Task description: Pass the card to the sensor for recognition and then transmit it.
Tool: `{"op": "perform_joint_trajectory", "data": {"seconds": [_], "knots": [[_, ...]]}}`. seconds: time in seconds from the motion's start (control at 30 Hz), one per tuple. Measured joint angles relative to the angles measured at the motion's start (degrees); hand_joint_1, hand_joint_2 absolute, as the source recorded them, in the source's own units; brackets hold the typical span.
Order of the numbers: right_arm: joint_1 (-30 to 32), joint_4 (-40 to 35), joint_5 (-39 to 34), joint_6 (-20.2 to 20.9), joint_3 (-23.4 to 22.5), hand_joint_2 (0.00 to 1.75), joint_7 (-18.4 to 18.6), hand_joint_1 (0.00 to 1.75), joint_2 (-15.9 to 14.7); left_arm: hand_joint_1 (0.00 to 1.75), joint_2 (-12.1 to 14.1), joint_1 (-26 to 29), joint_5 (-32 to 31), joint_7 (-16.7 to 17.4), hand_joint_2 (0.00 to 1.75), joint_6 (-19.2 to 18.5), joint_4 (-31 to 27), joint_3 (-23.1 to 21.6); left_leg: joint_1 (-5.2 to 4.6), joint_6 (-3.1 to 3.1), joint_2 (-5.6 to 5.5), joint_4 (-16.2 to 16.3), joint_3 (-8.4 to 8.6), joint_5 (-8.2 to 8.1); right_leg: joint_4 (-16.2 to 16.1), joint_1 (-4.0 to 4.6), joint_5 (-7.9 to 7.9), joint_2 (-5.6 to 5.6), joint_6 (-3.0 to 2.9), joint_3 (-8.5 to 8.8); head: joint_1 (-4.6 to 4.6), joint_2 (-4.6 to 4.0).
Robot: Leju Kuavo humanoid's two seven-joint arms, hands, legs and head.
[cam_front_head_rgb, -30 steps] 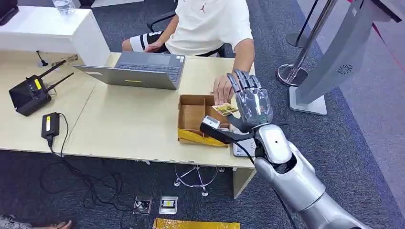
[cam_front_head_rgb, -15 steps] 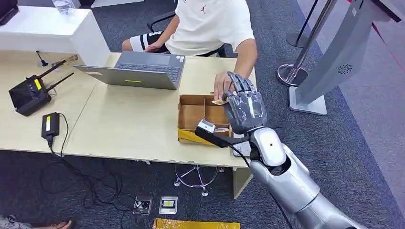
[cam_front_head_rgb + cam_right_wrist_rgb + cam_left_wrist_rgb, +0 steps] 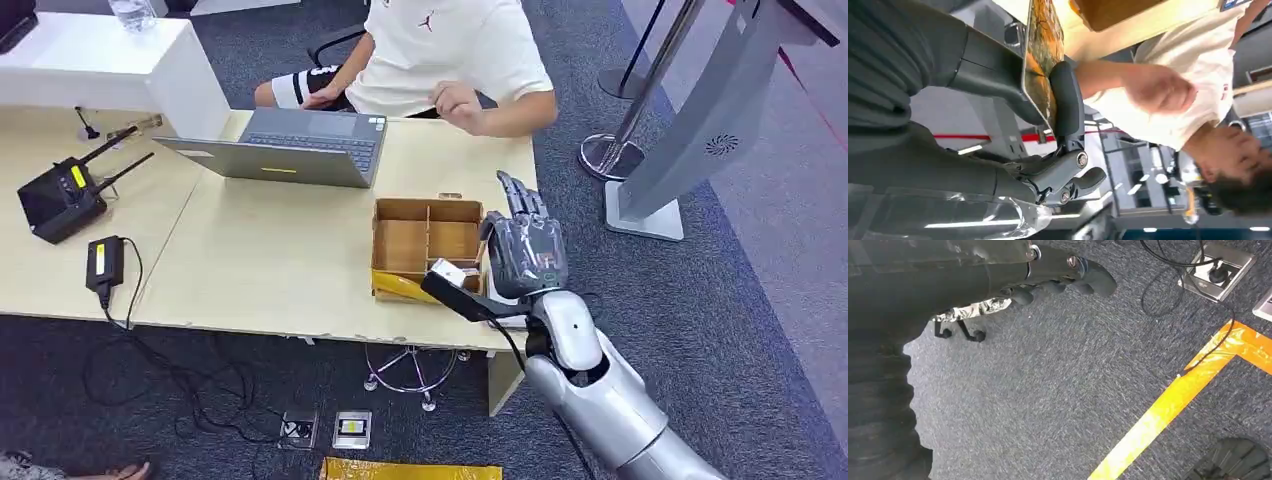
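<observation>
Card held up at the desk edge

Right hand [image 3: 525, 250] hovers beside a divided cardboard box [image 3: 428, 235] on the desk [image 3: 270, 260], thumb and finger pinching a patterned card [image 3: 1040, 60], probably kept upright for presenting to a sensor. Across the desk, a seated person [image 3: 450, 50] has one hand [image 3: 455, 100] raised. Left hand [image 3: 1058, 282] hangs over carpet, fingers curled on nothing.

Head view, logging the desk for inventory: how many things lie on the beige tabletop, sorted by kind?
Laptop: 1
Black box with antennas: 1
Black power brick: 1
Cardboard box: 1
White device: 1
Total: at least 5
</observation>
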Motion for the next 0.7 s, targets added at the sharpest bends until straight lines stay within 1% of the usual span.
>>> {"op": "perform_joint_trajectory", "data": {"seconds": [0.03,0.13,0.2,0.27,0.4,0.43,0.47,0.7], "knots": [[0.6,0.4,-1.3,-1.9,-0.5,1.75,0.0,1.75,0.0,0.00,0.0,0.0,0.0,0.1,1.75,0.0,0.0,0.0,0.00,0.00,0.00,0.0,0.00,0.00,0.0,0.00,0.00,0.00,0.00,0.00,0.00,0.00],[2.1,2.3,-4.9,-7.8,-2.2,1.75,-0.3,1.73,0.1,0.00,0.0,0.0,-0.1,0.5,1.75,0.1,0.0,0.0,0.00,0.00,0.00,0.0,-0.01,0.00,0.0,0.00,0.00,0.00,0.00,0.00,0.00,0.00],[3.0,4.3,-7.3,-10.8,-3.2,1.75,-0.9,1.73,0.2,0.00,0.0,0.1,-0.2,0.6,1.75,0.4,0.0,0.0,0.00,0.00,0.00,0.0,-0.02,-0.01,0.0,0.00,0.00,0.00,0.00,0.01,0.02,0.00],[3.8,6.7,-9.0,-12.5,-4.1,1.75,-1.8,1.71,0.7,0.00,0.0,0.2,-0.2,0.8,1.75,0.6,0.0,0.0,0.00,-0.05,0.00,0.0,-0.01,-0.04,0.0,0.00,0.00,0.05,0.00,-0.01,0.00,0.00],[5.0,10.6,-10.5,-13.5,-4.9,1.75,-2.7,1.69,1.6,0.00,-0.1,0.4,0.0,1.1,1.75,0.7,0.0,0.0,0.00,-0.06,0.01,0.0,-0.02,-0.04,0.0,0.00,0.00,0.08,0.00,-0.03,0.00,0.00],[5.1,11.4,-10.8,-13.7,-5.0,1.75,-3.0,1.75,1.9,0.00,-0.1,0.4,0.0,1.1,1.75,0.7,0.0,0.0,0.01,-0.06,0.03,0.0,-0.02,-0.04,0.0,0.00,0.00,0.13,0.00,-0.04,0.00,0.00],[5.1,12.5,-11.2,-13.8,-5.2,1.75,-3.3,1.75,2.2,0.00,-0.1,0.4,0.1,1.1,1.75,0.8,0.0,0.0,0.01,-0.06,0.04,0.0,-0.02,-0.04,0.0,0.01,0.00,0.14,0.00,-0.04,0.00,0.00],[5.0,18.2,-12.8,-13.7,-6.5,1.75,-4.3,1.75,3.6,0.00,-0.2,0.6,0.1,1.2,1.75,0.9,0.0,0.0,0.00,-0.06,0.04,0.0,-0.03,-0.04,0.0,0.00,0.00,0.14,0.00,-0.04,0.00,0.00]]}}
